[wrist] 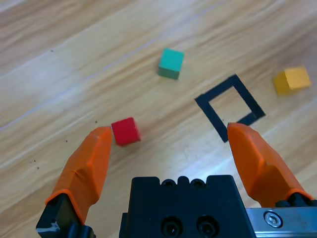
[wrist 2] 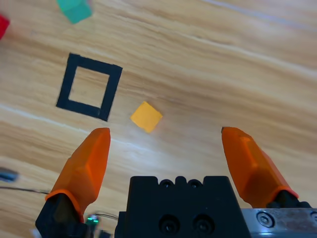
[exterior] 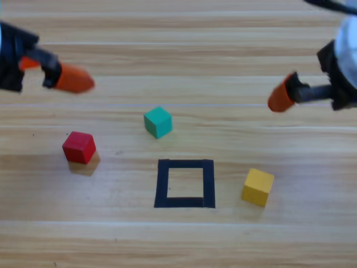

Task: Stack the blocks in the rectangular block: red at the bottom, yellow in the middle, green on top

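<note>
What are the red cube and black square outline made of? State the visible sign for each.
Red cube: probably painted wood or dense foam; flat matte faces, crisp edges, no gloss. Black square outline: looks like matte tape; lies flat on the wood with slightly uneven corners.

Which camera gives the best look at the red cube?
The left wrist view: the red cube sits whole and close. The high view shows it whole and about as large; the right wrist view catches only a sliver at its edge.

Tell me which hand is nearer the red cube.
Left. The left hand hovers open just up-table of the red cube, which shows beside one jaw in its wrist view. The right hand waits open across the table, beyond the tape square.
</note>
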`<move>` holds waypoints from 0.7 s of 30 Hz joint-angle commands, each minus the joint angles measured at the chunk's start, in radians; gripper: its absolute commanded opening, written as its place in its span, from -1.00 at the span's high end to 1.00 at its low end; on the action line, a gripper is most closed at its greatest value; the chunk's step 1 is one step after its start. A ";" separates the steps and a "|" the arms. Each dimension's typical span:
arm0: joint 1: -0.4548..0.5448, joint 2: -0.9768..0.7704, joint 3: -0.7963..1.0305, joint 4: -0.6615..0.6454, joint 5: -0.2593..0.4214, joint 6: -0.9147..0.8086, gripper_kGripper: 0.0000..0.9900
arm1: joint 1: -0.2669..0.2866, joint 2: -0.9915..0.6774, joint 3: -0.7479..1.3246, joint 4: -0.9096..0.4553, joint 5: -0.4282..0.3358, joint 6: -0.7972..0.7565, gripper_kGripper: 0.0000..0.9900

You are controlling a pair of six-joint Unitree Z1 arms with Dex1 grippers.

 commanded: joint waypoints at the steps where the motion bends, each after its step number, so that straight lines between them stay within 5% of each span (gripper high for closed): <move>1: 0.069 0.114 -0.111 0.108 0.030 -0.059 -1.00 | -0.059 0.192 -0.058 0.052 0.015 0.112 -0.99; 6: 0.134 0.327 -0.285 0.292 0.035 -0.059 -0.94 | -0.086 0.293 -0.110 0.052 0.094 0.268 -0.99; 13: 0.182 0.505 -0.368 0.389 0.035 -0.080 -0.95 | -0.126 0.449 -0.165 0.050 0.176 0.383 -1.00; 21: 0.191 0.628 -0.397 0.415 0.001 -0.083 -0.94 | -0.134 0.541 -0.153 0.050 0.173 0.525 -0.99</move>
